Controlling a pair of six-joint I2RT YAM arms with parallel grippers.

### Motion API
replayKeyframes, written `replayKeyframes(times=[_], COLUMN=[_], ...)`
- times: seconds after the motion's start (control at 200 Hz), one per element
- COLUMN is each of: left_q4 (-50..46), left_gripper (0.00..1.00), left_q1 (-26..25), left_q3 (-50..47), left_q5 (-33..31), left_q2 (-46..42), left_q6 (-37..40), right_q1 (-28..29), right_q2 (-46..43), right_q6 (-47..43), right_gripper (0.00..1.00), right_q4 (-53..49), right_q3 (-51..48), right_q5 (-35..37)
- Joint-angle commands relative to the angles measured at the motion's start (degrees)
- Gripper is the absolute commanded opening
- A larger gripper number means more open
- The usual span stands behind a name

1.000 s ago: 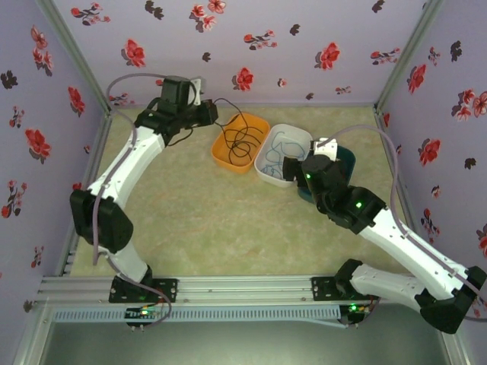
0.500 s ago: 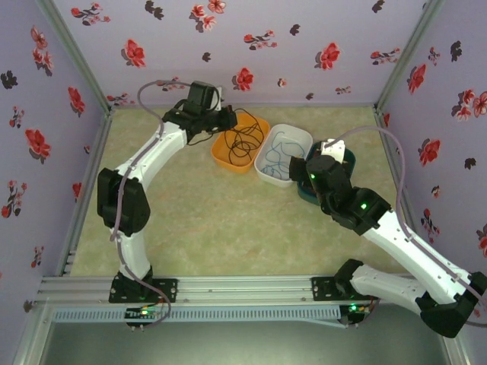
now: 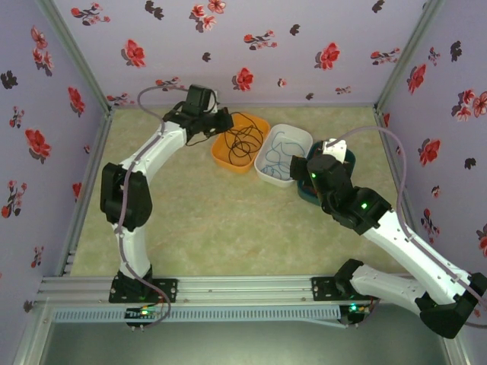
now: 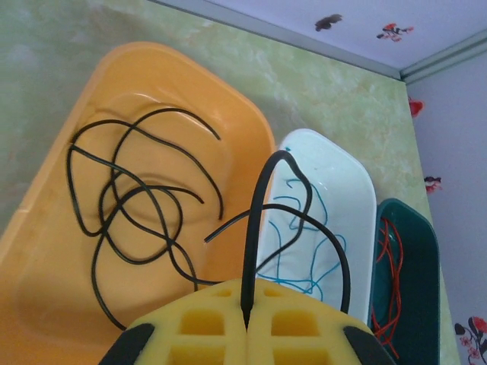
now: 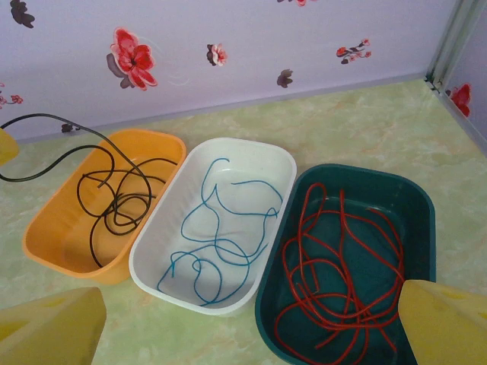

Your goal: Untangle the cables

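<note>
The left hand (image 4: 247, 323) is clenched on the thin black cable (image 4: 253, 228) partway along, pinching it between yellow pads above the orange plastic tray (image 4: 46, 266), apparently to feed this last stretch in. The held stretch arches upward from the pads; the rest lies coiled in the tray, with no single axis. The thin blue cable (image 5: 217, 243) lies loosely looped in the white plastic tray (image 5: 278, 171). The red cable (image 5: 335, 258) loops along the dark green plastic tray (image 5: 422, 205). The right hand (image 5: 251, 323) hangs released, holding nothing, above the table (image 5: 358, 122), probably keeping clear.
</note>
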Motion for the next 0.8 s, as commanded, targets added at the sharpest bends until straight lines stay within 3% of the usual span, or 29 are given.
replayKeyframes(times=[0.0, 0.49, 0.795], left_q4=[1.9, 3.8, 4.7], left_gripper=[0.0, 0.0, 0.0], left_q1=[1.8, 3.8, 4.1], left_q3=[-2.0, -2.9, -0.4], left_q5=[1.8, 1.5, -4.3], left_q2=[1.0, 5.1, 6.3], left_q6=[-1.9, -1.2, 0.6], right_q1=[-0.6, -1.3, -1.4], right_q2=[-0.3, 1.5, 1.7], right_q6=[1.5, 1.8, 2.6], right_gripper=[0.99, 0.99, 0.99], right_q4=[-0.6, -0.2, -0.6], right_q3=[-0.5, -0.2, -0.3], right_q5=[0.0, -1.0, -1.0])
